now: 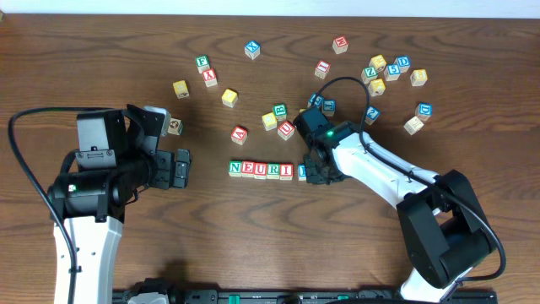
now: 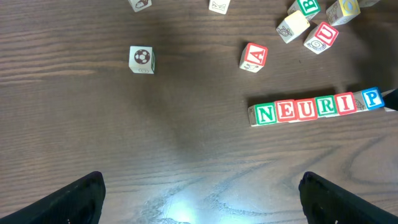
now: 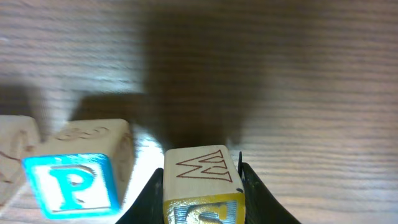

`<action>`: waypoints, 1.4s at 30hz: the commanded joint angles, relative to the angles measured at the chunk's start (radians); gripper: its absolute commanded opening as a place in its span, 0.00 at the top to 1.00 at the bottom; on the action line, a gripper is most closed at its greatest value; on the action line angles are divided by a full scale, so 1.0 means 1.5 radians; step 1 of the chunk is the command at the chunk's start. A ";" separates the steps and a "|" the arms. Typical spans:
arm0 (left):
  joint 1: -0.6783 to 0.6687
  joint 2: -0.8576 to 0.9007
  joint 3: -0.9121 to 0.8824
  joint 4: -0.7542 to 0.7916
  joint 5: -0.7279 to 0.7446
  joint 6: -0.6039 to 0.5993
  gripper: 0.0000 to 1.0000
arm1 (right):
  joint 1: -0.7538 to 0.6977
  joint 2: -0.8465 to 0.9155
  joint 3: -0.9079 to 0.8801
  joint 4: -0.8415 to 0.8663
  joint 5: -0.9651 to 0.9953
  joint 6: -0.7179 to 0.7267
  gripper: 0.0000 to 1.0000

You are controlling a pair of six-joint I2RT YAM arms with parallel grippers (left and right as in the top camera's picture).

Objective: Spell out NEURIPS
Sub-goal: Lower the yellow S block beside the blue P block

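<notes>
right gripper point(image 3: 200, 202) clamps s cube point(image 3: 200, 171); best set down touching right side of p cube point(image 3: 73, 185), square with row point(image 2: 298, 111). left gripper point(image 2: 200, 200) wide, empty.

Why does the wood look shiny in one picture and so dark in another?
Left wrist view: a white glare patch, likely a lamp's reflection, sits on the table. Right wrist view: a broad dark shadow covers the wood behind the S cube. Overhead view: even light, soft shadows.
</notes>
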 commanded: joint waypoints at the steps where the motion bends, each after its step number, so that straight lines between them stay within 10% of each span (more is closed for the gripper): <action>1: 0.003 -0.004 0.013 -0.002 0.008 0.008 0.02 | 0.007 -0.017 0.008 0.020 -0.023 0.016 0.99; 42: 0.003 -0.004 0.013 -0.002 0.008 0.008 0.02 | 0.054 -0.017 0.008 0.076 -0.020 0.046 0.99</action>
